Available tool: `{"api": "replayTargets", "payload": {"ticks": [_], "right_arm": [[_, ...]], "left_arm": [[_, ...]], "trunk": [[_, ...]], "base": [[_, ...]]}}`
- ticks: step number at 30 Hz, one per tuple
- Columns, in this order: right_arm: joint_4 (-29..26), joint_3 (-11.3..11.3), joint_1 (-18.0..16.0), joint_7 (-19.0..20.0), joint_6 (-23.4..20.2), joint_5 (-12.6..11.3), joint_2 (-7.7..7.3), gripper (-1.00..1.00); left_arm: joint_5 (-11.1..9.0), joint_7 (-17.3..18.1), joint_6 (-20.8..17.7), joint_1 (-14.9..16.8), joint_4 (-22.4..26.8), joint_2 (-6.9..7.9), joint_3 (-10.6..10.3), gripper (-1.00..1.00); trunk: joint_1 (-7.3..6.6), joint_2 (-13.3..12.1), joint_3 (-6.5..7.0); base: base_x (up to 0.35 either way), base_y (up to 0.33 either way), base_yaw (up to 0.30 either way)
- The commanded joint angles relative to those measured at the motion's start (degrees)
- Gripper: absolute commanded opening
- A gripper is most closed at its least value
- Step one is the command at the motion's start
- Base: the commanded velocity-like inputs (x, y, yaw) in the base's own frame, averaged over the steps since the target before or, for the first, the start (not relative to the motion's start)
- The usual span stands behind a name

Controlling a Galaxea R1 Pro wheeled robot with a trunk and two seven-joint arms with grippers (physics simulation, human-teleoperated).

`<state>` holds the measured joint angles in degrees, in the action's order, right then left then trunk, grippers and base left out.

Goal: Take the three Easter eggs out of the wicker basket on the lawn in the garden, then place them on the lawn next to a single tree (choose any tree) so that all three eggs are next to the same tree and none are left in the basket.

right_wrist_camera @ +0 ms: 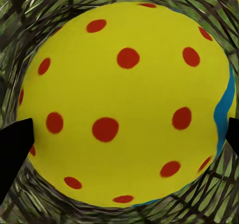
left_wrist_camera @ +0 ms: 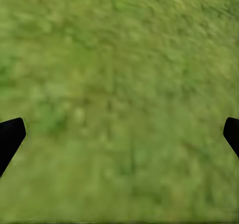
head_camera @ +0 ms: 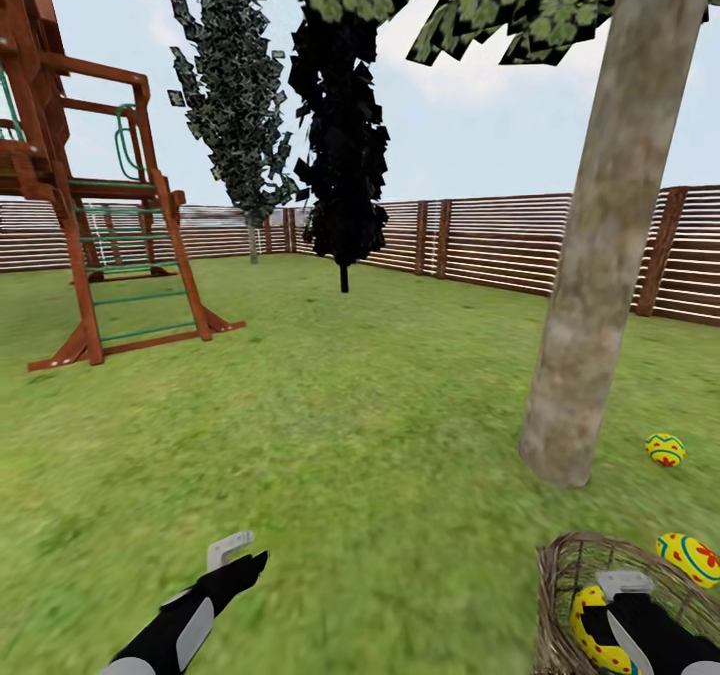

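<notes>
Right gripper [head_camera: 622, 595]: inside basket [head_camera: 556, 577], fingers closed on either side of egg [right_wrist_camera: 124, 104], gripping it. Left gripper [head_camera: 238, 553]: parted, idle over lawn [head_camera: 380, 455]. Another egg [head_camera: 665, 449] beyond, near tree [head_camera: 600, 255].

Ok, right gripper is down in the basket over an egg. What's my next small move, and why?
Probably lift the egg out with the right gripper: its fingertips sit wide on either side of it inside the wicker basket, and the jaws look closed on the egg.
</notes>
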<state>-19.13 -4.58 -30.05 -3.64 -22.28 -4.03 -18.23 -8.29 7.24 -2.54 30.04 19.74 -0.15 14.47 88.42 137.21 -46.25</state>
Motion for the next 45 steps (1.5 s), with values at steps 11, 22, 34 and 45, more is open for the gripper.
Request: {"api": "replayTargets", "payload": {"ticks": [11, 22, 34, 45], "right_arm": [[-0.1, -0.4, 0.0, -0.4, -0.3, -0.5, -0.05, -1.00], [-0.1, -0.3, 0.0, -0.4, -0.4, -0.7, -0.14, -1.00], [-0.1, -0.3, 0.0, -0.4, -0.4, -0.6, -0.14, -1.00], [-0.1, -0.4, 0.0, -0.4, -0.5, -0.5, -0.05, -1.00]], "left_arm": [[-0.6, 0.3, -0.2, 0.0, 0.0, -0.11, 0.1, 1.00], [-0.6, 0.2, -0.2, 0.0, 0.1, -0.02, 0.1, 1.00], [-0.6, 0.2, -0.3, 0.0, 0.0, -0.08, 0.1, 1.00], [-0.6, 0.2, -0.4, 0.0, 0.0, -0.11, 0.1, 1.00]], "trunk": [[-2.46, -4.4, 1.92], [-4.87, -8.8, 3.89], [-7.51, -13.6, 6.05], [-9.92, -18.0, 8.02]], "base": [[-0.090, 0.101, 0.000], [0.000, 0.000, 0.000], [0.000, 0.000, 0.000], [0.000, 0.000, 0.000]]}}
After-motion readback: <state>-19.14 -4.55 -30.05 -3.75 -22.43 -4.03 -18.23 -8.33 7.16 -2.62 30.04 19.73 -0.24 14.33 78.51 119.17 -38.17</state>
